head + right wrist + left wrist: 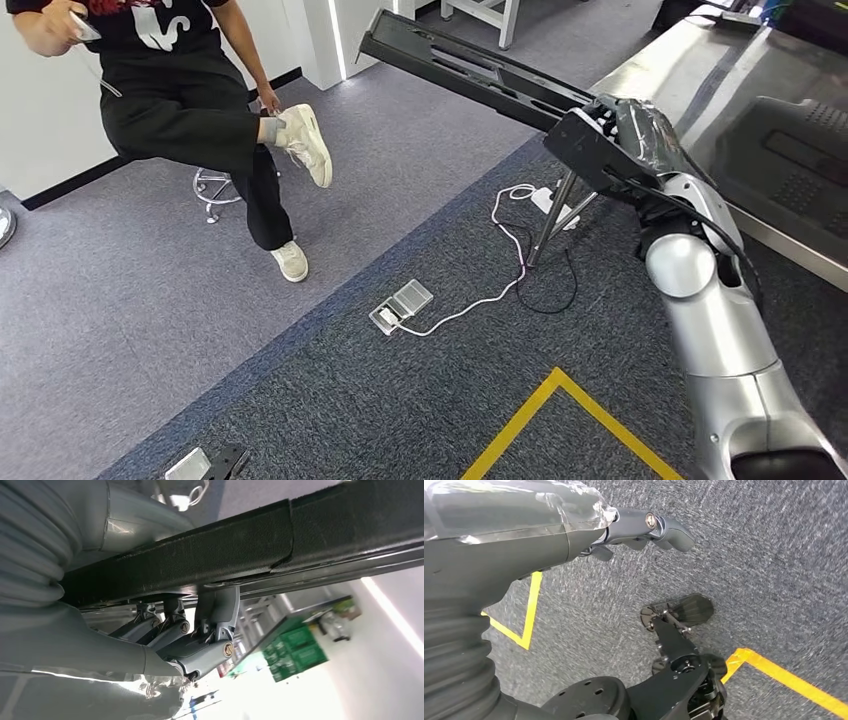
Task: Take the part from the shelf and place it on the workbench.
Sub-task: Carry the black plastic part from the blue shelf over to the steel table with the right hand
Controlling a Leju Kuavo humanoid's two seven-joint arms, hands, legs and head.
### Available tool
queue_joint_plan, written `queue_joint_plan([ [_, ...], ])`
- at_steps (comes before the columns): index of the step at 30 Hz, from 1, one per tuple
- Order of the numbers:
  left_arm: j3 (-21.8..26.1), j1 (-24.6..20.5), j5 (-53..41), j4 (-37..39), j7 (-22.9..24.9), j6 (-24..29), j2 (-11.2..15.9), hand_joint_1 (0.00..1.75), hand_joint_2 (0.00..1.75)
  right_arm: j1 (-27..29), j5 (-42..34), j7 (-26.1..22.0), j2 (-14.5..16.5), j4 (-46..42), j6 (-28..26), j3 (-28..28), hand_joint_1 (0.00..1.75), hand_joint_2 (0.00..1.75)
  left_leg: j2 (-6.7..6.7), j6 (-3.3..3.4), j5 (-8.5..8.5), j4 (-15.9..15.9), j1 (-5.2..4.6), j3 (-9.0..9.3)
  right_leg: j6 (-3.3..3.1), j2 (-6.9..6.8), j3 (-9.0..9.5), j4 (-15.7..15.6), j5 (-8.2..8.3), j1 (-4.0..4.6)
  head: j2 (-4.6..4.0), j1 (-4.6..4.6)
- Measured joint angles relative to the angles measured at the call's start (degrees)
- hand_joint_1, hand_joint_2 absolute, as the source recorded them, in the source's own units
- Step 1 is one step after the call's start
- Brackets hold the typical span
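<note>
Your right hand [640, 135] sits in the upper right of the head view, fingers wrapped around the long black part [470, 70], which runs from the hand up toward the top centre of the frame, held in the air over the carpet. In the right wrist view you can see the same part [250, 555] as a dark bar across the upper half, with the fingers [210, 625] curled up against its underside, so that hand is gripping it. The workbench [700, 80] is the shiny metal surface along the right edge of the head view, just beside the hand; the part is not resting on it. Your left hand [644, 527] shows at the top of the left wrist view, hanging over grey carpet with yellow floor tape [784, 677] at lower right; fingers are curled in loosely with nothing in them. In the head view a seated person [190, 110] is in the upper left, and a white cable [500, 270] with a small clear box [402, 305] lies mid-frame.
</note>
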Motion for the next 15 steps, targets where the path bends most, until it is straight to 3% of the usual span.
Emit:
queue_joint_plan([
  [1, -0.01, -0.04, 0.00, 0.00, 0.17, -0.03, -0.01, 0.00, 1.75, 0.00, 0.06, -0.04, -0.01, 0.24, -0.17, -0.02, 1.75, 1.75, 0.54, -0.20, -0.14, 0.14, 0.18, 0.01, 0.33, -0.23, 0.60, -1.32, 1.29, -0.26, 0.00, 0.21],
  [3, -0.02, -0.18, 0.00, -0.01, 0.66, -0.17, 0.01, 0.00, 1.75, -0.10, 0.25, -0.06, -0.02, 0.58, -0.57, -0.19, 1.75, 1.75, 1.51, -0.92, -0.65, 0.70, 0.53, 0.02, 0.94, -1.68, 4.31, -8.89, 4.96, -0.52, 0.00, 0.71],
  [5, -0.03, -0.32, 0.01, -0.04, 1.15, -0.42, 0.08, 0.00, 1.75, -0.24, 0.42, 0.00, -0.05, 0.74, -0.97, -0.46, 1.75, 1.75, 2.17, -1.78, -1.21, 1.36, 0.46, 0.04, 0.56, -2.66, 7.01, -14.59, 6.74, -0.39, 0.00, 1.24],
  [8, -0.04, -0.38, 0.01, -0.06, 1.44, -0.83, 0.11, 0.00, 1.75, -0.30, 0.59, 0.18, -0.21, 0.87, -1.26, -0.75, 1.75, 1.75, 2.95, -2.78, -1.60, 1.46, 0.34, 0.41, -1.12, -1.53, 7.15, -15.18, 6.62, -0.22, 0.00, 0.80],
  [10, -0.04, -0.52, 0.00, -0.05, 1.47, -0.98, 0.10, 0.00, 1.75, -0.37, 0.69, 0.27, -0.32, 0.92, -1.37, -0.81, 1.75, 1.75, 1.91, -3.33, -3.00, 3.14, 0.62, 0.08, -1.92, -0.70, 7.19, -15.28, 6.76, -0.28, 0.00, 0.31],
  [13, -0.05, -0.58, 0.01, -0.05, 1.55, -1.15, 0.09, 0.00, 1.75, -0.37, 0.86, 0.57, -0.33, 0.94, -1.50, -0.83, 1.75, 1.75, -0.67, -3.43, -8.02, 13.03, 0.55, -4.36, -2.60, 0.51, 7.25, -15.32, 6.80, -0.16, 0.00, -0.93],
  [14, -0.06, -0.50, 0.03, -0.06, 1.62, -1.24, 0.09, 0.00, 1.75, -0.32, 0.89, 0.67, -0.33, 0.97, -1.51, -0.83, 1.75, 1.75, -0.95, -3.33, -9.05, 16.37, 0.42, -6.10, -2.70, 1.04, 7.27, -15.30, 6.78, -0.02, 0.00, -1.25],
  [15, -0.06, -0.45, 0.08, -0.06, 1.70, -1.31, 0.09, 0.00, 1.75, -0.27, 0.92, 0.75, -0.33, 1.01, -1.50, -0.83, 1.75, 1.75, -1.12, -3.14, -9.04, 18.05, 0.27, -7.14, -2.78, 1.63, 7.32, -15.27, 6.75, 0.13, 0.00, -1.45],
])
